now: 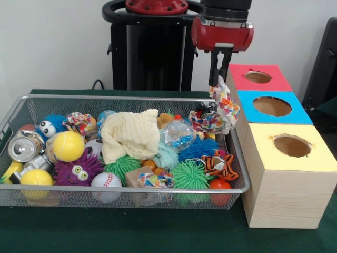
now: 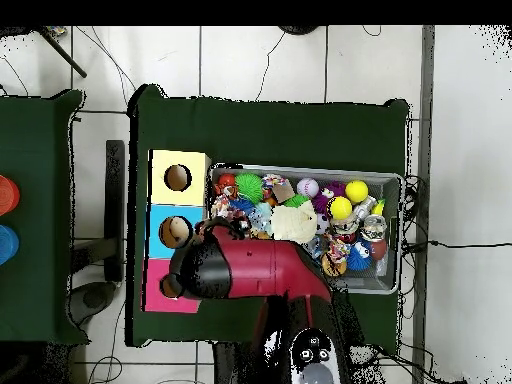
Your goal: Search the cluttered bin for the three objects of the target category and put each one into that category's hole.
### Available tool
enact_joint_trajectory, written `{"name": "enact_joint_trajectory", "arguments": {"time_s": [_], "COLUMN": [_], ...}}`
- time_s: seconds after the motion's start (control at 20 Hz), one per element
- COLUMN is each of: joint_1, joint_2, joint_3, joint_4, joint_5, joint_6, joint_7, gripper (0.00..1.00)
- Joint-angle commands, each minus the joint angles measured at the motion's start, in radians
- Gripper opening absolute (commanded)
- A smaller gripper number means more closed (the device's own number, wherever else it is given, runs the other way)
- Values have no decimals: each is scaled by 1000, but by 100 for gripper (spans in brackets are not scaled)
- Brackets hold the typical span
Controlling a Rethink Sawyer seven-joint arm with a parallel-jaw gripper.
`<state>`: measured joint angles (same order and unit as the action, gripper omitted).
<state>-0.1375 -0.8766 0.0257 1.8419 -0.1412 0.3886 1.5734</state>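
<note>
My gripper (image 1: 219, 80) hangs over the right end of the wire bin (image 1: 131, 98), shut on a colourful patterned fabric ring (image 1: 225, 107). The ring dangles from the fingers, and its lower loop (image 1: 208, 121) reaches the bin's rim beside the blue box. Similar patterned fabric pieces lie at the bin's back left (image 1: 79, 121) and at its front (image 1: 152, 180). To the right stands a row of three boxes with holes: red (image 1: 258, 77), blue (image 1: 271, 106) and yellow (image 1: 292, 146). In the overhead view the red arm (image 2: 235, 268) hides the gripper and part of the pink-red box (image 2: 158, 296).
The bin holds a cream cloth (image 1: 130, 134), a yellow ball (image 1: 68, 146), a baseball (image 1: 106, 181), a purple fuzzy toy (image 1: 79, 169), a can (image 1: 23, 147), a tiger toy (image 1: 221, 164) and green spiky balls (image 1: 189, 175). The boxes touch the bin's right side.
</note>
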Motion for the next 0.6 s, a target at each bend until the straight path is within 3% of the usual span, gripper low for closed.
{"name": "enact_joint_trajectory", "arguments": {"time_s": [0.05, 0.6], "joint_1": [-27, -32], "joint_2": [-22, -38], "joint_3": [77, 85], "joint_4": [-53, -60], "joint_5": [14, 30], "joint_6": [39, 78], "joint_7": [77, 76], "gripper": [0, 0]}}
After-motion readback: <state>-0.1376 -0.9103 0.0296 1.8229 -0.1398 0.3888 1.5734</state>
